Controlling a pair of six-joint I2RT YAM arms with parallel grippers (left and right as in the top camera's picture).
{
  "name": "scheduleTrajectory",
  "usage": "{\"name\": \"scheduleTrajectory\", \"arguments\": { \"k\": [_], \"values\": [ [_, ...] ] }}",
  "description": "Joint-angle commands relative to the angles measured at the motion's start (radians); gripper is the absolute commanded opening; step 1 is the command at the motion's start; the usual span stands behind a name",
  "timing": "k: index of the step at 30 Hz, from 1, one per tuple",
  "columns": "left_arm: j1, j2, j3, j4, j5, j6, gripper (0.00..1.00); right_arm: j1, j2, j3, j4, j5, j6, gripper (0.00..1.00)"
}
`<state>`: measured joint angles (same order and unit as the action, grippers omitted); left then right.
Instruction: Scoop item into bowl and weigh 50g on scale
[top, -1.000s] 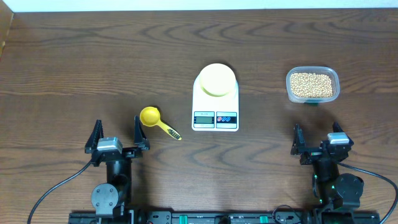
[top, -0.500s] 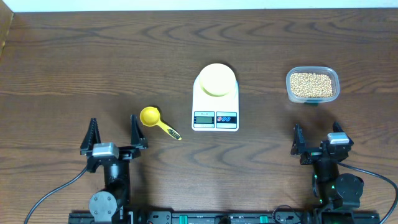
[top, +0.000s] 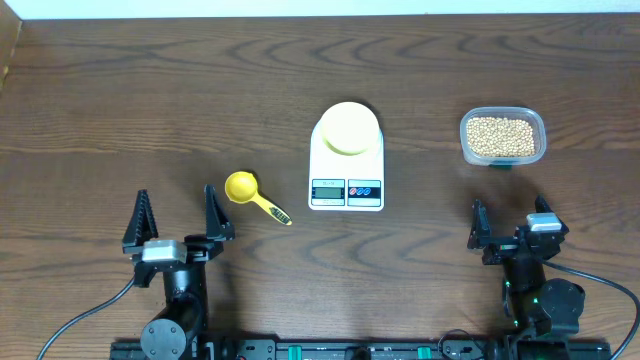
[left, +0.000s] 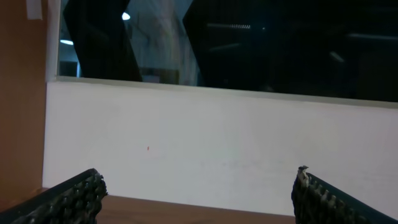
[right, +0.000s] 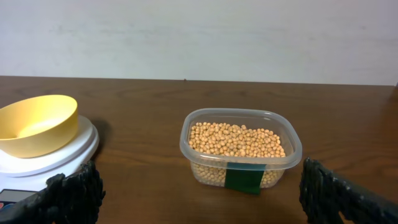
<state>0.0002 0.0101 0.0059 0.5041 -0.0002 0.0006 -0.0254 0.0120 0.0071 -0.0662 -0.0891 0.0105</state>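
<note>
Overhead view: the left gripper (top: 175, 195) and the right gripper (top: 508, 205) both stand near the front edge of the wooden table (top: 150, 100), jaws spread wide and holding nothing. The yellow measuring spoon (top: 257, 199) lies just ahead and to the right of the left gripper, between it and the white scale (top: 330, 165). It is well apart from the right gripper, so the left arm is judged the one to reach it. The spoon's long axis runs diagonally: its cup points away and to the left, and its handle points back toward the robot and to the right. The pale yellow bowl (top: 348, 128) sits on the far end of the scale, whose display panel faces the robot. The beans (top: 500, 136) fill a clear tub (top: 503, 110) almost straight ahead of the right gripper, with the tub's long axis running left to right. Left wrist view: only the ends of the two fingers (left: 74, 196) show, wide apart, against a white wall (left: 199, 137); none of the task's things are in view. Right wrist view: the tub of beans lies directly ahead between the parted fingers (right: 68, 196), its long side and a green label facing the camera. The bowl on the scale is ahead to the left, clear of the tub.
</note>
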Motion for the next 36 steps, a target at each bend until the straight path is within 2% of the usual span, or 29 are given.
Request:
{"name": "scheduleTrajectory", "arguments": {
  "k": [1, 14, 21, 26, 30, 33, 34, 36],
  "values": [
    [0.006, -0.006, -0.002, -0.001, -0.008, 0.006, 0.98, 0.008, -0.005, -0.002, -0.005, 0.008, -0.011, 0.99],
    [0.006, -0.005, -0.002, -0.068, -0.008, -0.003, 0.98, 0.008, -0.005, -0.002, -0.005, 0.008, -0.011, 0.99],
    [0.006, -0.005, -0.002, -0.235, -0.008, -0.002, 0.98, 0.008, -0.005, -0.002, -0.005, 0.008, -0.011, 0.99],
    [0.006, -0.005, -0.002, -0.259, -0.008, -0.003, 0.98, 0.008, -0.005, -0.002, -0.005, 0.008, -0.011, 0.99],
    [0.006, -0.005, 0.001, -0.257, 0.017, -0.127, 0.98, 0.008, -0.005, -0.002, -0.005, 0.008, -0.011, 0.99],
    [0.006, -0.005, 0.016, -0.274, 0.122, -0.142, 0.98, 0.008, -0.005, -0.002, -0.005, 0.008, -0.011, 0.99],
    [0.006, -0.005, 0.04, -0.323, 0.187, -0.164, 0.98, 0.008, -0.005, -0.002, -0.005, 0.008, -0.011, 0.99],
    [0.006, -0.002, 0.079, -0.41, 0.227, -0.234, 0.98, 0.008, -0.005, -0.002, -0.005, 0.008, -0.011, 0.99]
  ]
}}
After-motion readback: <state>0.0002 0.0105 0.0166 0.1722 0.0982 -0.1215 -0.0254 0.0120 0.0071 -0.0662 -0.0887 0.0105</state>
